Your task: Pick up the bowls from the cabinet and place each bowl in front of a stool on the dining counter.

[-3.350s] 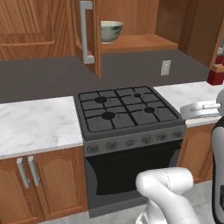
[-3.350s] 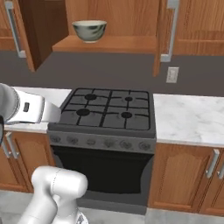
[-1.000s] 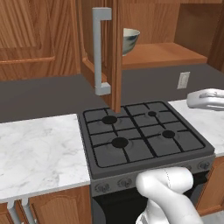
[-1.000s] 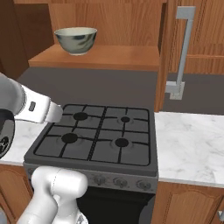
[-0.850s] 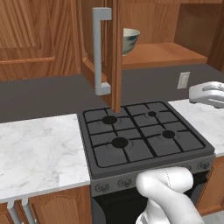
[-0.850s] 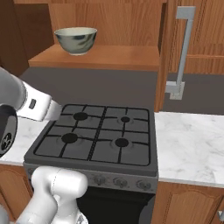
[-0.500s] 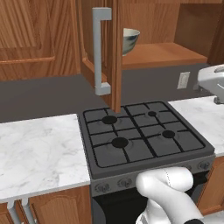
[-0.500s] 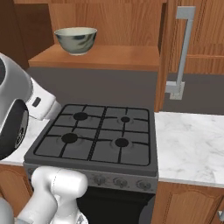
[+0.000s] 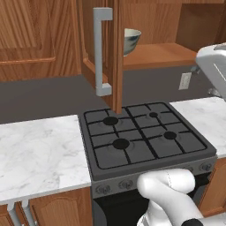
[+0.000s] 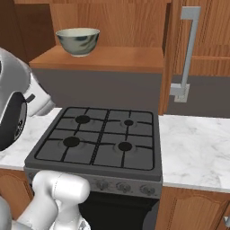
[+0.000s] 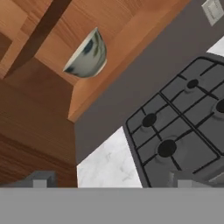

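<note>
Hand view: claw (image 11: 109, 181) wide, empty | bowl (image 11: 87, 55) on cabinet shelf (image 11: 131, 48), well apart | approach level, straddle rim, clear door (image 9: 115, 53)

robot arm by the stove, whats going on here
The arm is raised in front of the open cabinet above the stove. One pale bowl sits on the cabinet shelf, untouched. The gripper is open and empty, and the hand view looks toward the bowl from some way off. Nothing has been picked up yet; reaching for the bowl looks like the likely next move.
</note>
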Robot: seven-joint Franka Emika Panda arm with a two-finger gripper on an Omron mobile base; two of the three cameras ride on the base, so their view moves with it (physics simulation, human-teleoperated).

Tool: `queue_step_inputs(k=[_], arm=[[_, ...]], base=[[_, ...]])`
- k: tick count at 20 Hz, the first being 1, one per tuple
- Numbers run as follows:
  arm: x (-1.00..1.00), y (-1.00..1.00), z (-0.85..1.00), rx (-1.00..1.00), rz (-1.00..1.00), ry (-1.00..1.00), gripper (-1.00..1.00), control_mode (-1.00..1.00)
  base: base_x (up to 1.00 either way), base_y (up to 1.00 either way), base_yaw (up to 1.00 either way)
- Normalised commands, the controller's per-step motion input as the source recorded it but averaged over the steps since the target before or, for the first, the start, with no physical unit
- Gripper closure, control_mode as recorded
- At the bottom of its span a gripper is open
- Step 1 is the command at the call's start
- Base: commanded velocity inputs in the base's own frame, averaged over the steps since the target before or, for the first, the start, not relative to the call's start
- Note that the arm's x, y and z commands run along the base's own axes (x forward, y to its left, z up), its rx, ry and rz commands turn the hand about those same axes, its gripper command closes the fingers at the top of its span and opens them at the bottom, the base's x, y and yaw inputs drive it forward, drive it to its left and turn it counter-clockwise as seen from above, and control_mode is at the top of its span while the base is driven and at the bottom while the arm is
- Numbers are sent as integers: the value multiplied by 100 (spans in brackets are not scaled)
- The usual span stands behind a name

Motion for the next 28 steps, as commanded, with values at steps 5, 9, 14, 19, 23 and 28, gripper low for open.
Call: queue_step_inputs(k=[5,9,14,19,23,28], arm=[[49,7,45,3,-13,7,-100,-100],[44,-1,30,8,-2,10,-100,-100],[37,0,12,2,0,11,-100,-100],[27,0,3,0,0,12,-100,-100],[34,0,0,2,0,2,-100,-100],[27,-3,-10,1,0,1,-100,-100]], base=[[0,0,0],[0,0,0],[0,0,0],[0,0,0],[0,0,0],[0,0,0]])
